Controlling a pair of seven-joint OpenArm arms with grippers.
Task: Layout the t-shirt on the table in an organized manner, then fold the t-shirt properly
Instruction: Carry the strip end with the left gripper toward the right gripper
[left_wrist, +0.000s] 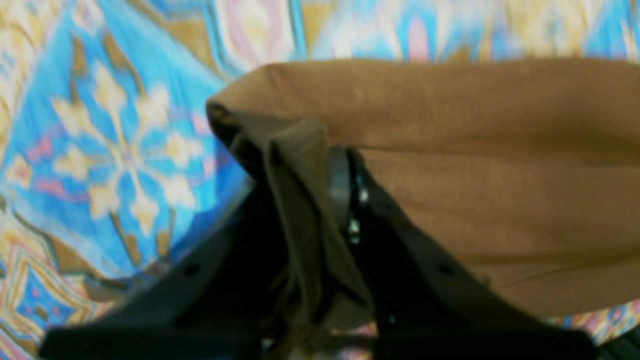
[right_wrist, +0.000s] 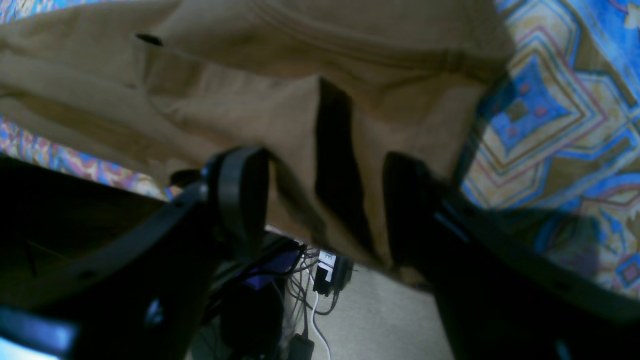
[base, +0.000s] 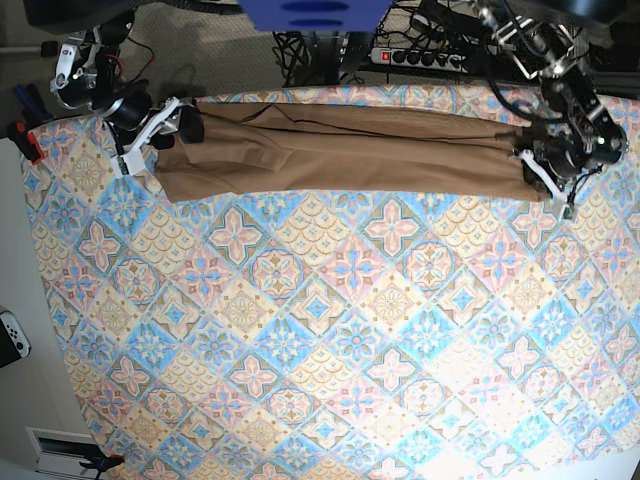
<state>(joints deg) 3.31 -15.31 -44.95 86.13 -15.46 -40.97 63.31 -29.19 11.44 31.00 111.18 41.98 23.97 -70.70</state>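
Here the t-shirt (base: 340, 150) is seen stretched into a long narrow band along the twelve o'clock edge of the table (base: 330, 340), running from about ten o'clock to two o'clock in the base view. A bunched corner of cloth is pinched between the closed fingers of the left gripper (left_wrist: 320, 200) in its wrist view. The right gripper (right_wrist: 325, 200) is set with its fingers apart, a hanging fold of cloth between them; whether that fold is actually gripped cannot be told.

Several risks can be judged from this. Should the right end not be held firmly, it may slip out when the shirt is pulled, and the band would collapse toward one side. With the cloth so near the far edge, part of it could be dragged off the table. Bunched layers may also be lifted together, so that the shirt is spread unevenly.
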